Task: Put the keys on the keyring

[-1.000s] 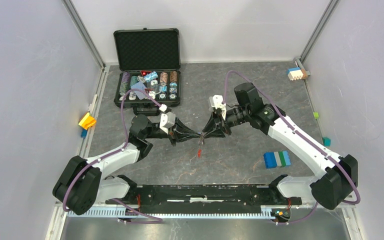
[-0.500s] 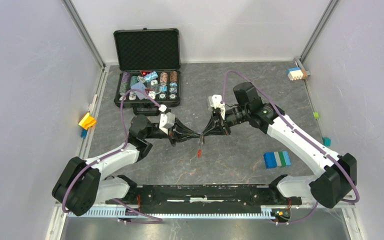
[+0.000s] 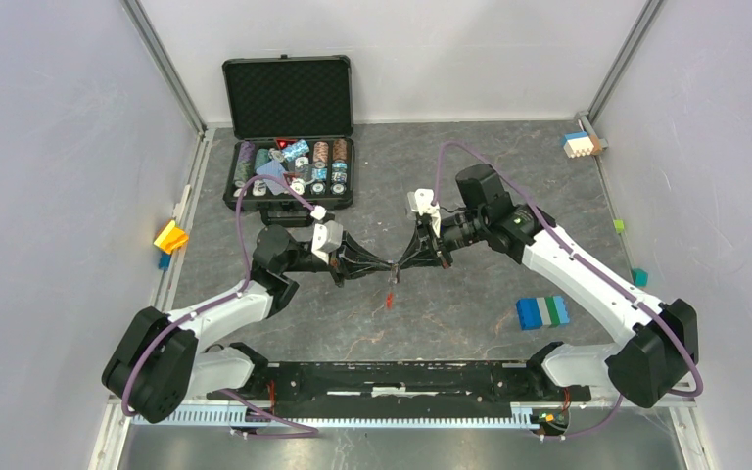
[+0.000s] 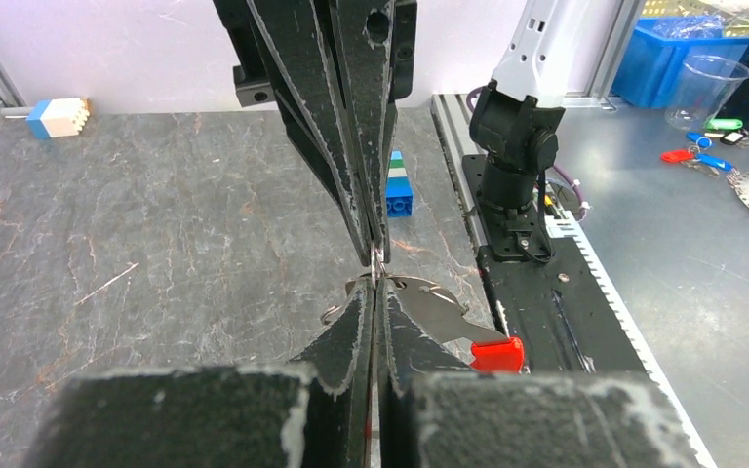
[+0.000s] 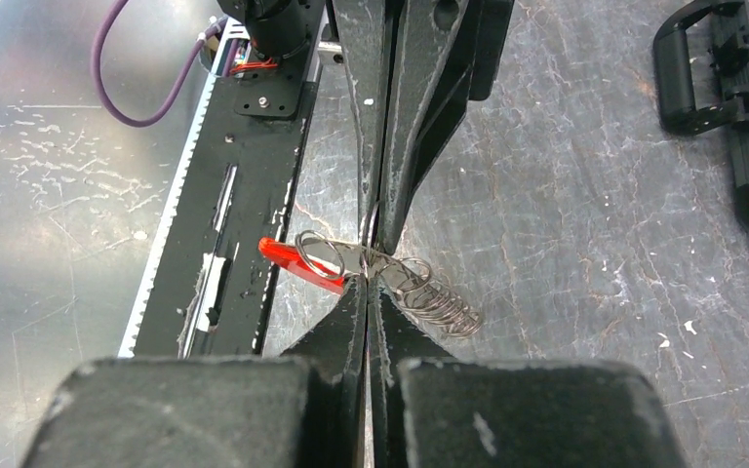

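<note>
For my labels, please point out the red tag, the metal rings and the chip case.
red tag (image 5: 281, 253): right wrist view, its flat red body.
metal rings (image 5: 441, 306): right wrist view, the stacked coils.
chip case (image 3: 288, 98): top view, the open lid.

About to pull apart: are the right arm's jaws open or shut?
Shut: the right jaws meet with no gap in the right wrist view, pinching the keyring.
</note>
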You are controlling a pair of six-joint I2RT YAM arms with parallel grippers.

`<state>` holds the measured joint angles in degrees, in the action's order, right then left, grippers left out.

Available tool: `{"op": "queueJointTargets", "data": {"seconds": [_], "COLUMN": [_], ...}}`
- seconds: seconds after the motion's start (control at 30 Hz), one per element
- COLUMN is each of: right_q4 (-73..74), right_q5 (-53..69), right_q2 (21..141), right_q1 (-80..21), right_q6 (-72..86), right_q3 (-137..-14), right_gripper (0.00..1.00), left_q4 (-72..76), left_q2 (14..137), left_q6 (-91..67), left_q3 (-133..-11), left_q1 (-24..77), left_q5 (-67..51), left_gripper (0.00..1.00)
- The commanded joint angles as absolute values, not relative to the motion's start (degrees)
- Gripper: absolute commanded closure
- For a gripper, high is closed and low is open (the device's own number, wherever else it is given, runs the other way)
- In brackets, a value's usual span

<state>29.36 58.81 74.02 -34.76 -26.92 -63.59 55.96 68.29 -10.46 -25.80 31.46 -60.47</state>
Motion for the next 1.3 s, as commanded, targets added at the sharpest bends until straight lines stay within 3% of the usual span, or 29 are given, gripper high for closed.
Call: {"op": "queueJointTargets", "data": {"seconds": [0.0,1.27], "right_q4": [28.4,26.0], "right_q5": [58.0,55.4], "right_q2": [73.0,75.7], "right_q1": [-34.6,-37.4], "right_q6": [-27.4,-24.4], "right_q3": [-62.5,-63.0], "right_gripper": [1.0,0.99], "left_q4": [61.5,63.5], "left_q2": [67.1,68.0], "left_q6": [-11.1,-12.0], "left_q3": [-25.8,-25.6], "left_q1": [31.4,31.5], "left_q5": [-60.4,-60.8], "left_gripper": [0.98,0.98]}}
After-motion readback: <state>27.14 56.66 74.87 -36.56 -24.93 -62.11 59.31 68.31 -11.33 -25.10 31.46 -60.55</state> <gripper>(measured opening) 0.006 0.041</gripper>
